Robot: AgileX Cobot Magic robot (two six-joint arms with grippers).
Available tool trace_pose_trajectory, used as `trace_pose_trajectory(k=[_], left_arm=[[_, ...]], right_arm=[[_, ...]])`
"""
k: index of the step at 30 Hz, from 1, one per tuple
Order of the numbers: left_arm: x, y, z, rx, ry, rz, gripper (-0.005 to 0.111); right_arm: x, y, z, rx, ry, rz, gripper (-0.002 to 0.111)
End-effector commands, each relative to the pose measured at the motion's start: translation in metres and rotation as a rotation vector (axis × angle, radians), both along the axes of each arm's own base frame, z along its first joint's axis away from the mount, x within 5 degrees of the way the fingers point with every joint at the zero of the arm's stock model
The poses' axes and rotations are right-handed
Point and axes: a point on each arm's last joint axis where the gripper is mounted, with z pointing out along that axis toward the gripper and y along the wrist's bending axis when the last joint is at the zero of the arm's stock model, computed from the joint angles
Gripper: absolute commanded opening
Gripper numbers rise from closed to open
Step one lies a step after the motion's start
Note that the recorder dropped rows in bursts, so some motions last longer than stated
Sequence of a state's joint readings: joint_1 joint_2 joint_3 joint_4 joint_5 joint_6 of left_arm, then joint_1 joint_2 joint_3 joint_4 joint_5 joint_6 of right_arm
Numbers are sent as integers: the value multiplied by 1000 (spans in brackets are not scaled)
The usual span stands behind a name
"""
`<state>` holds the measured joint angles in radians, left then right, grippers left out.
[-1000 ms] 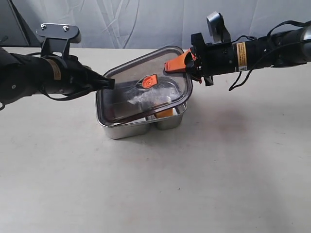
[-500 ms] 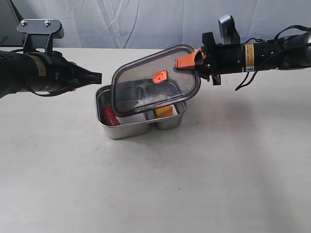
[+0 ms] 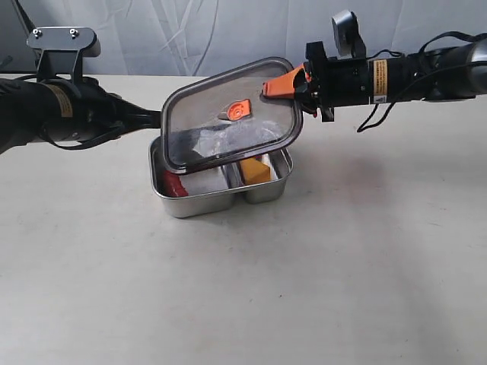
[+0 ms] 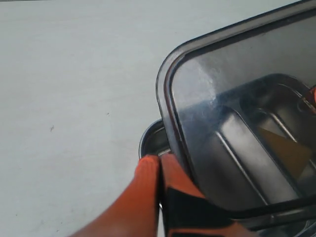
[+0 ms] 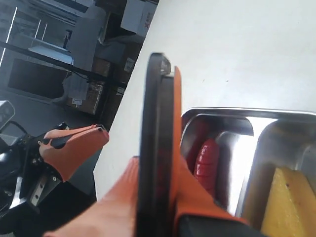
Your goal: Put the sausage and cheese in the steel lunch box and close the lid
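Pale tabletop (image 3: pixel 304 289) carries the steel lunch box (image 3: pixel 198 207). The sausage (image 3: pixel 173 185) lies in the larger left compartment; the cheese (image 3: pixel 255 171) sits in the smaller right compartment. The right gripper (image 3: pixel 280 85) clamps the far right corner of the lid (image 3: pixel 228 141) and holds it tilted above the box, near edge lower. Compared with half a second earlier, the lid is steeper and shifted left, showing more of the box's front. The left gripper (image 3: pixel 152 118), fingers pressed together and empty, remains in place. Its tip is now at the lid's left edge; contact cannot be confirmed.
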<state>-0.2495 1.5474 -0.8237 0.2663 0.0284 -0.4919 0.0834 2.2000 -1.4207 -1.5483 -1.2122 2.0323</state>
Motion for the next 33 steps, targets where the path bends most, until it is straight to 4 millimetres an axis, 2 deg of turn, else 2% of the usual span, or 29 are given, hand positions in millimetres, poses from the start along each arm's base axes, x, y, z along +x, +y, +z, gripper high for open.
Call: trace_pose_trajectory(k=[1,6,9,12,13,15,16,19,20,23,27,28,29,33], left_arm=[[-1,1,2,-7,-11,3,0],[-1,1,2,-7,-11,3,0],[-1,1,2,-1,-11,-1,0],[-2,2,1,14,10,0,0],[-2,2,0,27,11,-8,0],[-2,2,0,41,17,-13,0],[-3,2,-1,43,22,-12,0],[-3,1,-1,41,27,-12,0],[-3,1,-1,35,31,-6,0],[-4,1,-1,33,35,-3,0],[-3,1,0,31,19,-10,0],[-3,1,0,31,16,-11,0],[-2,1,0,29,11,-13,0],[-2,1,0,48,4,-28,0]], right_arm=[[-3,1,25,-80,-99,10,-1],[-12,14,60,-220,-273,8,-1],[-16,21,78,-190,-360,-6,-1],[-26,24,85,-115,-476,-4,-1],[-28,25,85,-83,-471,-5,-1],[-27,23,78,-48,-337,-37,-1],[-25,16,68,-21,-189,-55,-1],[-18,-1,55,15,-101,-49,-1],[-9,-10,46,45,-9,-42,-1],[6,-14,15,-3,23,-22,-1],[11,-14,-8,18,77,-40,-1],[11,-14,-9,9,40,-32,-1],[11,-14,-2,-21,-124,-2,-1],[3,-2,28,-35,-255,43,-1]])
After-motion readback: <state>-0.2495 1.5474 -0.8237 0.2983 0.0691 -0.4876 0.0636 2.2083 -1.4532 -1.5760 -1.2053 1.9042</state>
